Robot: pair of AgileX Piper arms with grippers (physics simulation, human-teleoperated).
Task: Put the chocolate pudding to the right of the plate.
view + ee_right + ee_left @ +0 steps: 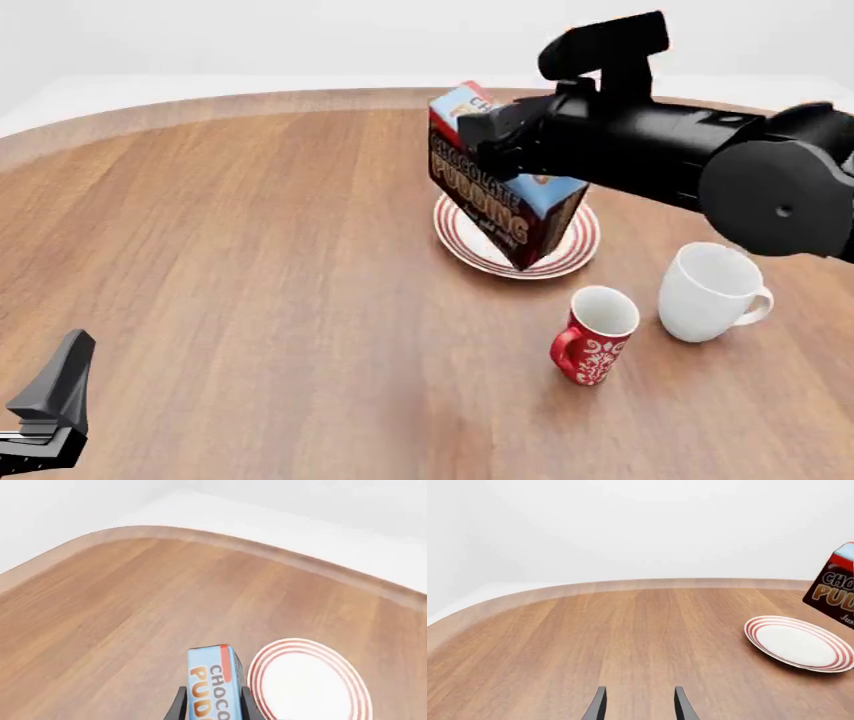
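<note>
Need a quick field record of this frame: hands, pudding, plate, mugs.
right hand: shut on pudding
pudding: lifted, tilted, in the air over the plate in the front view
plate: on table, nothing resting on it
left hand: open, empty, low over bare table
red mug: upright, near side of plate
white mug: upright, right of red mug
task state: pudding not yet placed

Front view high, looking down across the brown wooden table (240, 280); wrist views low, near, sharing the red-ringed white plate (798, 643).
</note>
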